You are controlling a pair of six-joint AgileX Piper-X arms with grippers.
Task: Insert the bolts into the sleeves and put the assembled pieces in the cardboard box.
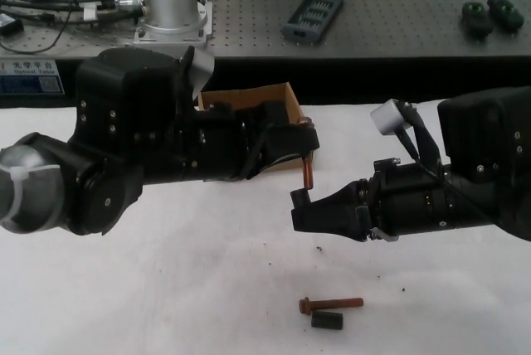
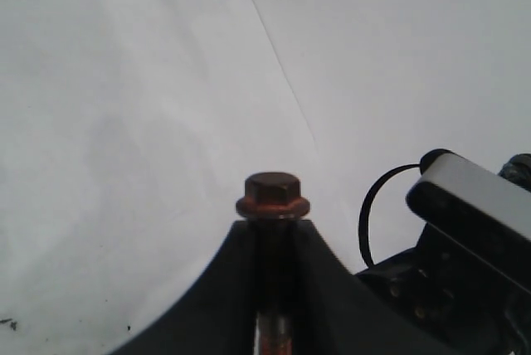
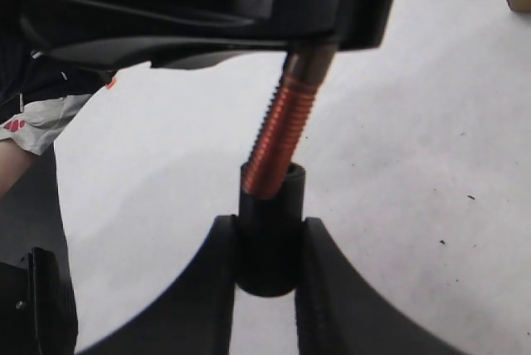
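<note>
Here's the left gripper (image 2: pixel 272 239), clamped tight on a copper-coloured bolt (image 2: pixel 272 196). In the left wrist view the hex head pokes out just past the fingertips and the shank is pinned between the two fingers. Over on the other side, the right gripper (image 3: pixel 267 247) is closed around a short black sleeve (image 3: pixel 270 206), its open end turned towards the bolt. And look at the right wrist view: the threaded end of the bolt is right at the mouth of the sleeve, touching its rim, leaning at a slight tilt rather than lined up straight. How deep the tip sits inside, I can't tell. From the high view the two grippers meet in the air above the white cloth (image 1: pixel 166 289), the bolt hanging down from the left one onto the right one's fingertips. Just behind the left arm sits the cardboard box (image 1: pixel 249 98), open at the top, at the far edge of the cloth. Down at the near side of the cloth lie a second bolt (image 1: pixel 332 302) and a second sleeve (image 1: pixel 327 319), flat and just beside each other, well apart from both grippers
</note>
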